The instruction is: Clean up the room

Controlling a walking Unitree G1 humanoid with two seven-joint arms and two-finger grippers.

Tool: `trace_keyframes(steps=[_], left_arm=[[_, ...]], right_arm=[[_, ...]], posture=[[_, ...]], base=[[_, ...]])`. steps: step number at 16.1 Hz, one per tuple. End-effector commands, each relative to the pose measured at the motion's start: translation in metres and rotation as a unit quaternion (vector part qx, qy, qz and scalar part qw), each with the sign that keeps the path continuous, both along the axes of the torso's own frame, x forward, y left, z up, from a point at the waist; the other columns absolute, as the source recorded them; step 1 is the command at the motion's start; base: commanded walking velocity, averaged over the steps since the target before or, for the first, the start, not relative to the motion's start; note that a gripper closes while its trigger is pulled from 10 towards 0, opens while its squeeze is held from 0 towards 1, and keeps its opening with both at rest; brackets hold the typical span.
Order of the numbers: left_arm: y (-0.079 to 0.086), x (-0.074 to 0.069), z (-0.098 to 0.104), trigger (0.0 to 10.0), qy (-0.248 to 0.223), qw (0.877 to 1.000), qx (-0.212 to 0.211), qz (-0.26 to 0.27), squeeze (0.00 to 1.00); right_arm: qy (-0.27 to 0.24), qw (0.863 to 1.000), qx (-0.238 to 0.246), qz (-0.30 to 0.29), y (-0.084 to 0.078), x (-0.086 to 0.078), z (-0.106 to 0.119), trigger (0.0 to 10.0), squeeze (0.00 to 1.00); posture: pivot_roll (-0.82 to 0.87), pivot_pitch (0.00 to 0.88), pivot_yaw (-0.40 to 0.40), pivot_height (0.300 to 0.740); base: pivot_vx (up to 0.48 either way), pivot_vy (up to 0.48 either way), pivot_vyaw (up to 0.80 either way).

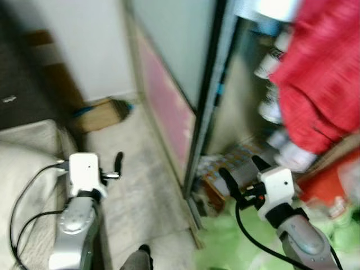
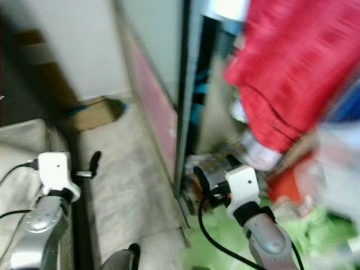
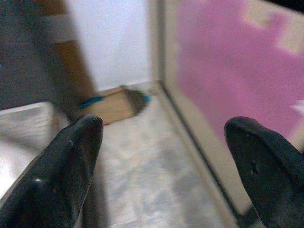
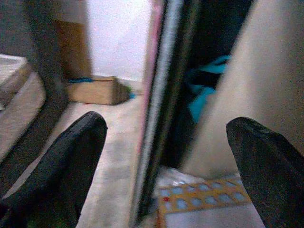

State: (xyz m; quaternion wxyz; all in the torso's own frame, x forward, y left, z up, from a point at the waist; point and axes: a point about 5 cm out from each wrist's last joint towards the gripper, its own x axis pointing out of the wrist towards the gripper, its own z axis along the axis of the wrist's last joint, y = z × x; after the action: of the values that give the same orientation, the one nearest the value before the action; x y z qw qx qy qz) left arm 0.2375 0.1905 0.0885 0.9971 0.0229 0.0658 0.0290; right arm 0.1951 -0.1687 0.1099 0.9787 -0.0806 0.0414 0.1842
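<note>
Room clutter: a patterned flat box [image 1: 225,169] with blue and orange squares lies on the floor at the foot of a dark sliding door frame [image 1: 205,101], just ahead of the right gripper; the head views are blurred.
Red garment: a red cloth [image 1: 320,73] hangs at upper right, above and beyond the right gripper, well apart from it.
Green sheet: a bright green sheet [image 1: 236,242] covers the floor under the right arm, right of the door frame.
Cardboard box: a brown box [image 1: 101,114] with a blue strip lies on the pale floor [image 1: 140,191] by the white wall, far ahead of the left gripper.
Pink panel: a pink panel [image 3: 228,71] fills the lower part of the door, to the right of the left gripper.
Bed: a pale mattress edge [image 1: 28,157] sits on the robot's left, beside the left arm.
Left gripper: the left gripper [image 3: 166,156] is held over the bare floor, fingers spread wide, nothing between them; the cardboard box shows ahead between the fingertips.
Right gripper: the right gripper [image 4: 166,156] is held well up, facing the door frame edge, fingers spread wide with nothing held; the patterned flat box [image 4: 204,199] lies below and just ahead of it, not touching.
Blue cloth: something turquoise [image 4: 206,90] shows in the dark gap behind the door frame; what it is cannot be told.
</note>
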Motion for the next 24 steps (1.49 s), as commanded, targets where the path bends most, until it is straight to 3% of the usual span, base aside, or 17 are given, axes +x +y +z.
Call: trace_keyframes(steps=[1,4,6,8,11,13,18,24], left_arm=[[0.001,-0.003,-0.004,10.0,0.010,1.000,0.003,0.009,0.00],[-0.003,-0.008,-0.006,10.0,0.016,1.000,-0.008,0.008,0.00],[-0.003,-0.008,-0.008,10.0,0.032,0.999,-0.013,0.026,0.00],[-0.006,-0.007,-0.006,10.0,0.027,0.998,-0.048,-0.001,0.00],[-0.008,-0.004,-0.003,10.0,0.018,0.998,-0.053,-0.004,0.00],[-0.009,-0.003,0.001,10.0,0.005,1.000,-0.029,-0.010,0.00],[-0.009,-0.004,0.001,10.0,0.007,1.000,-0.026,0.001,0.00],[-0.011,-0.008,-0.002,10.0,0.012,1.000,-0.027,0.003,0.00]], right_arm=[[0.007,1.000,-0.003,0.000,-0.018,-0.007,-0.001,10.0,0.00],[0.009,1.000,-0.012,-0.001,-0.052,-0.019,-0.004,10.0,0.00],[0.014,1.000,-0.014,-0.006,-0.064,-0.024,-0.010,10.0,0.00],[0.017,1.000,-0.013,-0.003,-0.061,-0.026,-0.018,10.0,0.00],[0.021,1.000,-0.006,0.005,-0.045,-0.016,-0.036,10.0,0.00],[0.021,1.000,-0.003,0.008,-0.043,-0.008,-0.046,10.0,0.00],[0.030,1.000,-0.004,0.001,-0.057,0.004,-0.067,10.0,0.00],[0.036,0.999,0.002,0.037,-0.037,0.011,-0.082,10.0,0.00]], posture=[[-0.03,0.096,-0.051,0.740],[-0.03,0.100,-0.050,0.740],[-0.03,0.097,-0.049,0.740],[-0.03,0.092,-0.048,0.740],[-0.03,0.090,-0.045,0.740],[-0.03,0.089,-0.044,0.740],[-0.03,0.095,-0.042,0.740],[-0.04,0.100,-0.044,0.740]], base=[[0.000,0.000,0.80],[0.000,0.000,0.80],[0.000,0.000,0.80],[0.000,0.000,0.80],[0.000,0.000,0.80],[0.000,0.000,0.80],[0.000,0.000,0.80],[0.000,0.000,0.80]])
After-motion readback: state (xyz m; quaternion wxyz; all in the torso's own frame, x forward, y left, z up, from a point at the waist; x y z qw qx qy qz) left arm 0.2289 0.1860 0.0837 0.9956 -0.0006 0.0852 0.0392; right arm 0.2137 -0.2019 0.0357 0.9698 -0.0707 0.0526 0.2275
